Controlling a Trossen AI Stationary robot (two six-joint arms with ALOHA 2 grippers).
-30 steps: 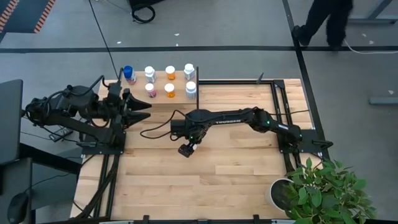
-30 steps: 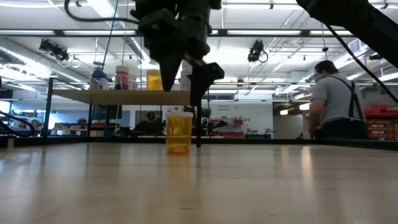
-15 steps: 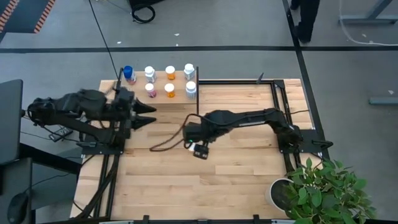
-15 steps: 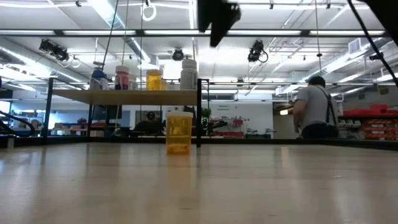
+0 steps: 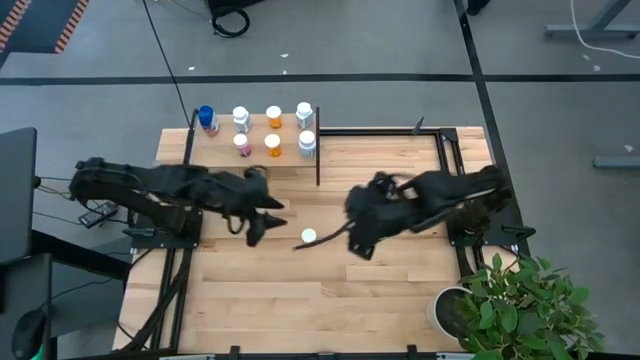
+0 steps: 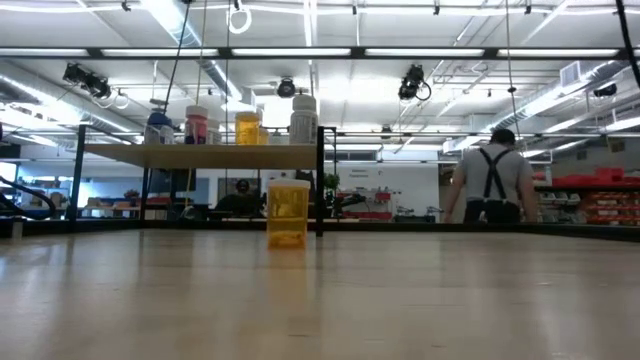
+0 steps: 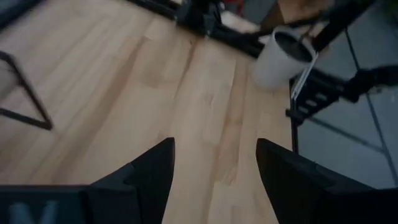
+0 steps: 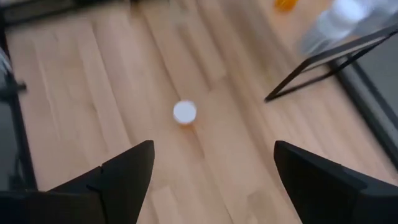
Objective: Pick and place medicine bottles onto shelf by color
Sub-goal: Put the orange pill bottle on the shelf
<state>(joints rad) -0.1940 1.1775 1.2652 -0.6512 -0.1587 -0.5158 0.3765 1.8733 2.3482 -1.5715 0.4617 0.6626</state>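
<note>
One orange bottle (image 5: 308, 237) stands alone on the table (image 5: 400, 290), well in from every edge, between your two arms — seven other bottles (image 5: 273, 116) already sit on the shelf (image 5: 255, 160) at the table's far left corner. Your left gripper (image 5: 262, 222) is partly open and empty, just beside that bottle; the right gripper (image 5: 362, 247), also released and empty, hangs on its other side. Watch the crowding: if both arms close in together, they could clash or knock the bottle over — a toppled cylinder will likely roll.
</note>
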